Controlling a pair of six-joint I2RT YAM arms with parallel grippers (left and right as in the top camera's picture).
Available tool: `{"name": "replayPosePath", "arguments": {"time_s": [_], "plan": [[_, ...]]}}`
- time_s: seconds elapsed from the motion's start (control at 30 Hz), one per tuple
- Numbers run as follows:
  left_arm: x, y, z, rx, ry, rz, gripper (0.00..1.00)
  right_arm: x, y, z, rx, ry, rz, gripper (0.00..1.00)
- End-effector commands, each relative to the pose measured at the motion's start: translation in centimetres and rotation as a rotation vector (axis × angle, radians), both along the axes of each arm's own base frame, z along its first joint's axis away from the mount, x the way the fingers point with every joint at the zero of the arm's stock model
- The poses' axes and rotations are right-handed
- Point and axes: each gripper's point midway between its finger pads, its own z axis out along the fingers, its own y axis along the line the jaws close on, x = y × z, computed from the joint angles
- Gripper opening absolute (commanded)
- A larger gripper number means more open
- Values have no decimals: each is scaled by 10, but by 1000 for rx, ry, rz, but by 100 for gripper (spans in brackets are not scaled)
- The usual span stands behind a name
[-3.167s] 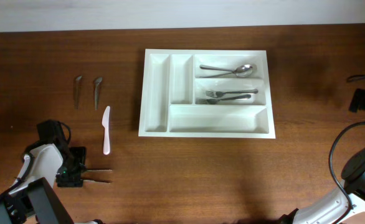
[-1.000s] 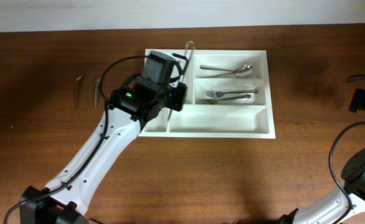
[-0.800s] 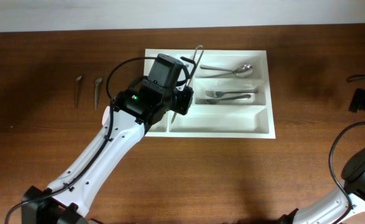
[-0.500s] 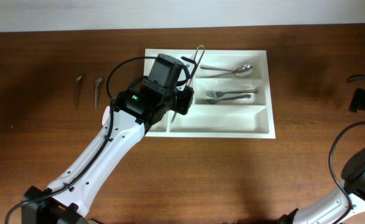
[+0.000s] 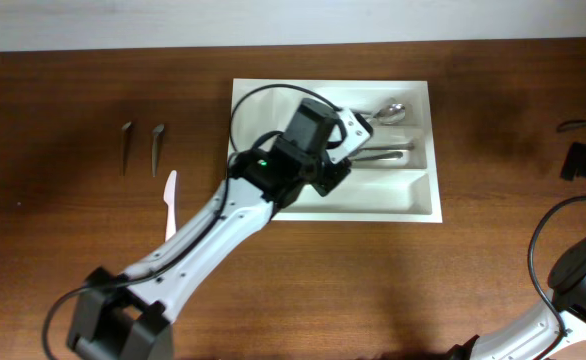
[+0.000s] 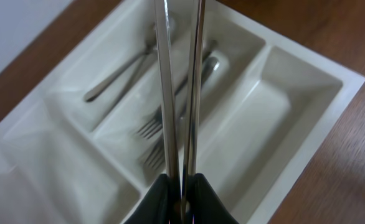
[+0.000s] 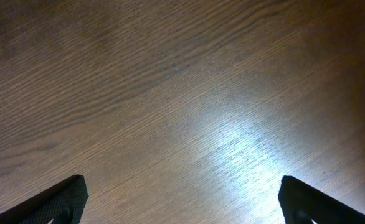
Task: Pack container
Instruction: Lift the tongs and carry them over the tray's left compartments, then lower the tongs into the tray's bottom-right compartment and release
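Observation:
The white container (image 5: 431,205) lies at the table's middle back; its rim also shows in the left wrist view (image 6: 332,87). A spoon (image 5: 395,110) lies in its far long compartment and forks (image 5: 391,153) in the middle one. My left gripper (image 5: 341,135) hangs over those long compartments, shut on thin metal tongs (image 6: 165,93). The tongs' two strips run up from the gripper (image 6: 182,190) above the forks (image 6: 150,127) and spoon (image 6: 117,74). My right gripper (image 7: 182,205) is open over bare wood.
Left of the container, a white plastic knife (image 5: 170,195) lies on the table. Two dark grey utensils (image 5: 125,142) (image 5: 157,146) lie further back left. The right arm (image 5: 583,270) sits at the table's right edge, with black gear (image 5: 583,160) behind it.
My left arm has swung right with the tongs, from over the narrow upright compartments to over the long ones. The white knife shows again. The right arm has not moved.

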Motion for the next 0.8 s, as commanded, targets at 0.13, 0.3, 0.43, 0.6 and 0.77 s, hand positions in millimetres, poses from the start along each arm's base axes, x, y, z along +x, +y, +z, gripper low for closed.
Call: {"name": "replayPosePath", "arguments": {"time_s": [0.13, 0.3, 0.43, 0.6, 0.77], "plan": [[-5, -22, -35, 118, -30, -176, 12, 0, 2, -1, 4, 0, -6, 99], [-7, -23, -46, 158, -33, -220, 8, 0, 2, -1, 4, 0, -6, 99], [-9, -22, -48, 205, -66, -287, 8, 0, 2, -1, 4, 0, -6, 99], [-15, -22, -51, 237, -87, -374, 8, 0, 2, -1, 4, 0, -6, 99], [-26, -32, -50, 210, -96, -487, 9, 0, 2, -1, 4, 0, -6, 99]]}}
